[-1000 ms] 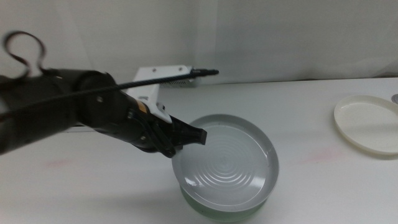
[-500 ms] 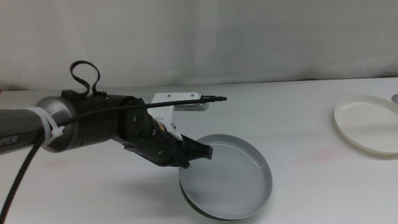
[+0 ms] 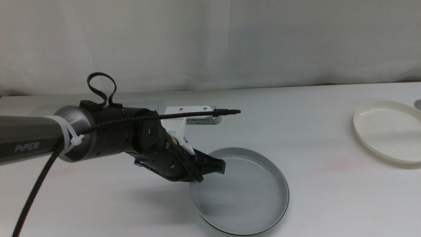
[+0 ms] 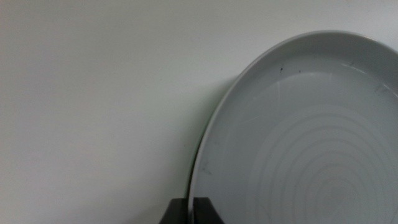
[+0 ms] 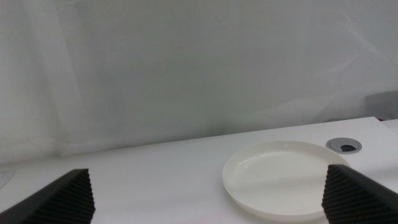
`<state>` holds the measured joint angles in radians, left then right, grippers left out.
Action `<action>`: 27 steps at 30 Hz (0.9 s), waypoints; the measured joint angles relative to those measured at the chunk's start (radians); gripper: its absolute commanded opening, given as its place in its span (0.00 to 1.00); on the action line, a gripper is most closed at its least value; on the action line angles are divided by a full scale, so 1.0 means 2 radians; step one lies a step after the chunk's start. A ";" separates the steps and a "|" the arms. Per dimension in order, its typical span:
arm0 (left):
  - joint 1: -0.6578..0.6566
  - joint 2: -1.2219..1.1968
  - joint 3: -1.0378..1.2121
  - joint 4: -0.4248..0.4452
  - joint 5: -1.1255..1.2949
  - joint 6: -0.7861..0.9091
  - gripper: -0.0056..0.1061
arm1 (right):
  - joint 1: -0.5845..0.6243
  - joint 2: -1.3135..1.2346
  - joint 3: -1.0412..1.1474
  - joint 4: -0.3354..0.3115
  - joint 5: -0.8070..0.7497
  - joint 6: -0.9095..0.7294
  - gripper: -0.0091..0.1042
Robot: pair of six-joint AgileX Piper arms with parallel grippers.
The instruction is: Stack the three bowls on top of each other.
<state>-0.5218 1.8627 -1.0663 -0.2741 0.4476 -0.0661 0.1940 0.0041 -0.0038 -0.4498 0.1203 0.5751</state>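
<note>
White table (image 3: 316,125), cream bowl (image 3: 389,131), grey bowl (image 3: 240,191)

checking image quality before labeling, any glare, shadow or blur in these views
Middle view: sharp; soft shadow under the left gripper, mild sheen inside the grey bowl. Left wrist view: bowl rim a little soft, thin dark shadow along it. Right wrist view: right gripper pads blurred, cream bowl clear.

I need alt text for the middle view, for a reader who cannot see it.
The left gripper, reaching in from the left, grips the rim of a grey bowl on the white table. A cream-white bowl sits apart at the far right edge.
</note>
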 measured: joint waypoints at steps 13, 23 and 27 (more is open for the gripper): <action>0.000 -0.008 0.001 -0.006 -0.003 -0.001 0.87 | 0.000 0.000 0.000 0.000 0.000 0.002 0.99; 0.026 -0.122 0.001 0.070 -0.020 -0.003 0.87 | 0.000 0.000 0.000 0.000 0.000 0.002 0.99; 0.088 -0.178 0.001 0.115 -0.018 -0.004 0.87 | 0.000 0.000 0.000 0.000 0.000 0.002 0.99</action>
<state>-0.3458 1.5077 -1.0645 -0.0447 0.4119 -0.0746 0.1940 0.0041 -0.0038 -0.4498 0.1203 0.5793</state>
